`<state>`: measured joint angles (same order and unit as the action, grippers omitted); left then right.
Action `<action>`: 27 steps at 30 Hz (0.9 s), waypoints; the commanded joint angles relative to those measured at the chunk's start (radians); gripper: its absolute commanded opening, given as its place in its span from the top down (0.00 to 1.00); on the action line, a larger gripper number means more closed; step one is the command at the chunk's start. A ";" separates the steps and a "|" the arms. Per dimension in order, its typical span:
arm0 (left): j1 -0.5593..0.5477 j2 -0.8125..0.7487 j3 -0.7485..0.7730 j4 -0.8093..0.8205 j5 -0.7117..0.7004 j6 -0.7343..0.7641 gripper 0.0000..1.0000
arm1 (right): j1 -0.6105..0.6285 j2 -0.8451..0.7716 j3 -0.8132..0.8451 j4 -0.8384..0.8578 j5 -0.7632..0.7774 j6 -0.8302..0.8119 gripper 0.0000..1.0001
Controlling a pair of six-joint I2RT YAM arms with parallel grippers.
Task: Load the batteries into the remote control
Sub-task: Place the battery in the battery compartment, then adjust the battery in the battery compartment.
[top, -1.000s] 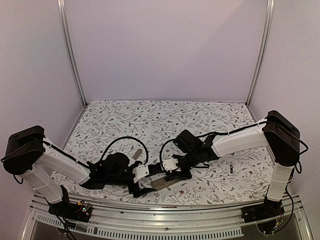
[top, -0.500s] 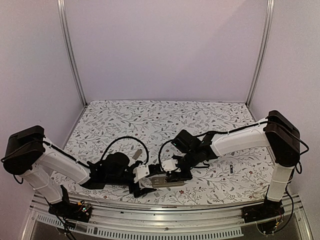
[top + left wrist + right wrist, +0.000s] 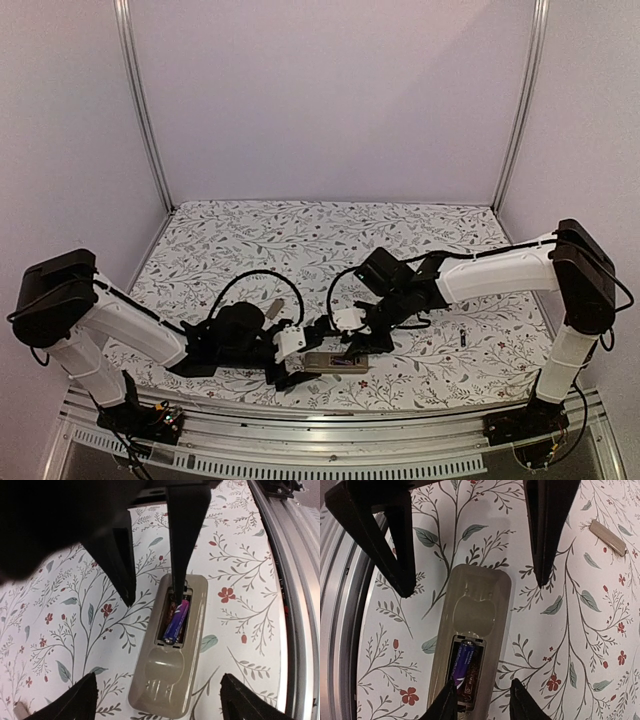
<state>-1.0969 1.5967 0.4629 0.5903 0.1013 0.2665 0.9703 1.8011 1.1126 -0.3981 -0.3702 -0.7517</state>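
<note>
I have the table (image 3: 300, 240) under its floral cloth, with the left arm (image 3: 130, 325) and the right arm (image 3: 490, 275) both reaching in low toward its near edge. Between them the remote (image 3: 335, 362) lies face down near the front rail, tan back up, with its compartment uncovered.

My left gripper (image 3: 474, 589) stands wide. It has one finger on either side of the remote's end away from the compartment, and both are clear of it.

My right gripper (image 3: 152, 597) comes in from the other end, jaws a narrow way apart and holding nothing. One fingertip dips into the compartment at the battery's end, and the other hangs off the remote's side over the cloth.

The cover (image 3: 607, 537) lies apart on the cloth, beyond the left gripper. One battery (image 3: 176, 622) lies lengthwise in the compartment, slightly askew. A second battery (image 3: 463, 340) rests on the cloth well to the right of the remote.
</note>
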 commanded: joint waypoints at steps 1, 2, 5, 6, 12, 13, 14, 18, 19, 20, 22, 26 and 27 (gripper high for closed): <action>-0.012 0.042 0.022 -0.008 -0.009 0.019 0.18 | -0.002 -0.020 -0.011 0.022 -0.042 0.045 0.63; -0.013 0.044 0.023 -0.003 -0.016 0.020 0.19 | -0.002 -0.015 -0.012 0.032 -0.042 0.060 0.61; -0.013 0.042 0.022 0.000 -0.021 0.028 0.20 | -0.003 0.007 -0.016 0.049 -0.049 0.078 0.56; -0.012 0.042 0.021 -0.001 -0.019 0.033 0.20 | -0.002 0.013 -0.015 0.051 -0.051 0.084 0.55; -0.012 0.069 0.034 -0.025 -0.011 0.039 0.20 | -0.002 0.052 -0.012 0.059 -0.040 0.098 0.57; -0.012 0.070 0.034 -0.024 -0.013 0.038 0.20 | -0.002 0.055 -0.014 0.059 -0.041 0.097 0.57; -0.012 0.069 0.033 -0.021 -0.016 0.035 0.20 | -0.002 0.058 -0.017 0.059 -0.039 0.097 0.57; -0.011 0.058 0.019 -0.004 -0.014 0.031 0.20 | -0.002 0.062 -0.034 0.059 -0.025 0.095 0.58; -0.010 0.057 0.017 -0.003 -0.014 0.031 0.20 | -0.002 0.066 -0.037 0.058 -0.021 0.094 0.58; -0.010 0.056 0.016 -0.002 -0.014 0.031 0.20 | -0.003 0.071 -0.040 0.055 -0.017 0.093 0.58; -0.009 0.056 0.017 -0.006 -0.017 0.031 0.20 | -0.004 0.075 -0.047 0.052 -0.013 0.094 0.58; -0.010 0.055 0.016 -0.009 -0.015 0.032 0.21 | -0.004 0.075 -0.058 0.043 0.012 0.091 0.59; -0.010 0.056 0.018 -0.010 -0.015 0.034 0.21 | -0.004 0.076 -0.058 0.041 0.020 0.092 0.59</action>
<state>-1.0992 1.6516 0.4816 0.5819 0.0917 0.2955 0.9672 1.8549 1.0763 -0.3431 -0.3843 -0.6682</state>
